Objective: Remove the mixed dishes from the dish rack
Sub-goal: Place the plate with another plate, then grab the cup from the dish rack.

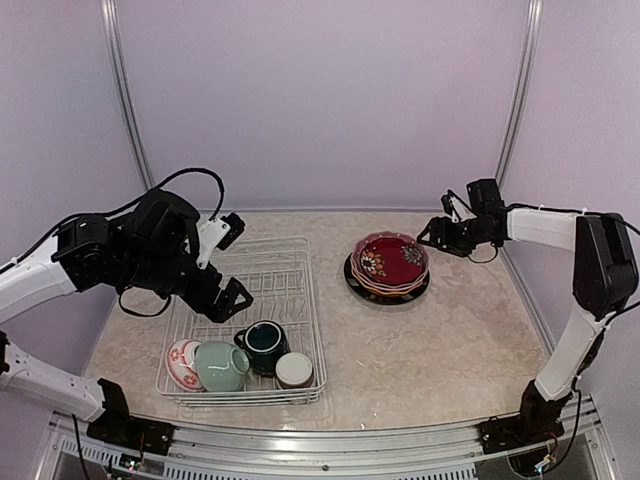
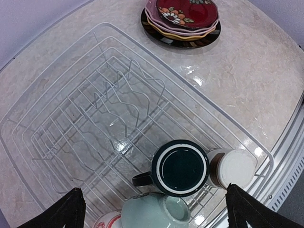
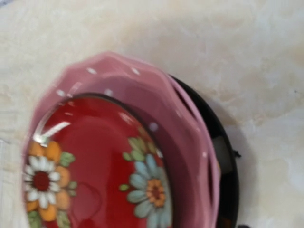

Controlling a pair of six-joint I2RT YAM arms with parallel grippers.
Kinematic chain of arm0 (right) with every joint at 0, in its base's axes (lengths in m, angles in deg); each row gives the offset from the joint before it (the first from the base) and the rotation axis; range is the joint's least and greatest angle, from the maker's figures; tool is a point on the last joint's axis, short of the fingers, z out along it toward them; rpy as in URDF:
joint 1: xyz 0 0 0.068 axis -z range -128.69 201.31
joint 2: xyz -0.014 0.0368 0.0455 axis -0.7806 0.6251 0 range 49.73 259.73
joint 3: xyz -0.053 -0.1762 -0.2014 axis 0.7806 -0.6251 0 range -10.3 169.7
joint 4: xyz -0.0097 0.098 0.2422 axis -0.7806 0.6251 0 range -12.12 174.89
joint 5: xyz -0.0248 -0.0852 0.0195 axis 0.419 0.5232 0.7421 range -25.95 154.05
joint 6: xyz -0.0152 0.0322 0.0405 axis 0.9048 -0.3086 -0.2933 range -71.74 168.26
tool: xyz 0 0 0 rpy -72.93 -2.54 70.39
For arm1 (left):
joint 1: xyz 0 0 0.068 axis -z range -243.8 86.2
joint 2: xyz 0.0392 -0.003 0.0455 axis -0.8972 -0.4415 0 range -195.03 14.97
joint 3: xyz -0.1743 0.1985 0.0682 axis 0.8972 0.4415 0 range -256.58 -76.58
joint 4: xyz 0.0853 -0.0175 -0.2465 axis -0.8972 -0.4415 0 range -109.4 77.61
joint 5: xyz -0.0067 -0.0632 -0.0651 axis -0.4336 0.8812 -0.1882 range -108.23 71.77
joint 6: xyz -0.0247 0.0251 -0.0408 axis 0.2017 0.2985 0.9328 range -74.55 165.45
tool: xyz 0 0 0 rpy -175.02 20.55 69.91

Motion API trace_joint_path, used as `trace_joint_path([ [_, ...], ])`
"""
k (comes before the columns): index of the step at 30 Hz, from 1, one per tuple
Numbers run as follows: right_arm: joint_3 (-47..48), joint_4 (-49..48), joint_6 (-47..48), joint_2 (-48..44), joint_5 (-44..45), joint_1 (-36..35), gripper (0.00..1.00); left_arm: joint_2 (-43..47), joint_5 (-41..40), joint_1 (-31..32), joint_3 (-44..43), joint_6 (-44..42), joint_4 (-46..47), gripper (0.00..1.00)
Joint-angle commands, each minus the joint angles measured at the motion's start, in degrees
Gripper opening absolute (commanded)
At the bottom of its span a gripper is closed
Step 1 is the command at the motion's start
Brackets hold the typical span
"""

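- Dish rack (image 1: 272, 280) (image 2: 95, 95): sits on left half of table (image 1: 450, 340); its upright dividers hold nothing, and 4 pcs are bunched at its near end.
- Teal cup (image 1: 265, 343) (image 2: 180, 167): upside down, base up, handle twd the left arm's side. Between the other 2 cups.
- Pale-green cup (image 1: 221, 365) (image 2: 154, 213): tilted, just beside teal cup, nearer the rack's near-left corner.
- Brown-white cup (image 1: 294, 370) (image 2: 235, 167): near-right corner of rack, touching or almost touching teal cup.
- Red-patterned white bowl (image 1: 181, 362) (image 2: 108, 221): stands on edge at near-left corner, against pale-green cup.
- Out of rack, well to its right on the table: a stack w/ black plate (image 1: 388, 295) (image 2: 180, 42) (image 3: 223, 142) at the bottom, yellow plate (image 2: 190, 34) then pink plate (image 2: 150, 14) (image 3: 185, 137) above it, and dark red floral bowl (image 1: 390, 257) (image 2: 187, 8) (image 3: 95, 161) on top.
- Left gripper (image 1: 228, 265): hovers over middle of rack, fingers (image 2: 71, 211) spread wide, nothing betw them, not touching any dish.
- Right gripper (image 1: 440, 235): near far-right side of the stack, above the table. It's spread, but can't tell whether it touches the stack; the wrist cam shows mostly bowl and plates.
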Motion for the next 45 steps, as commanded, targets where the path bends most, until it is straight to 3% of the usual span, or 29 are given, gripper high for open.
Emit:
trace_joint_path([
  [1, 1.14, 1.4, 0.8, -4.37, -0.39, 0.38, 0.76, -1.7, 7.29, -0.55, 1.17, 1.07, -5.92, 0.99],
  [9, 0.88, 2.9, 4.34, -8.29, -4.85, -2.88, 0.92, -8.34, 14.39, -0.71, -0.79, -2.5, -8.79, 0.99],
  [24, -2.19, 2.64, 3.62, -15.4, -8.88, -4.5, 0.95, -27.57, 14.27, -1.64, -8.69, -5.76, -12.12, 0.99],
  [30, -2.83, 3.15, 3.78, -17.34, -9.69, -4.5, 0.95, -30.76, 17.14, -2.69, -9.99, -8.47, -11.72, 0.99],
  [45, -2.85, 3.11, 3.57, -18.21, -11.11, -4.52, 0.96, -36.65, 15.09, -2.73, -9.19, -10.57, -10.26, 0.95],
])
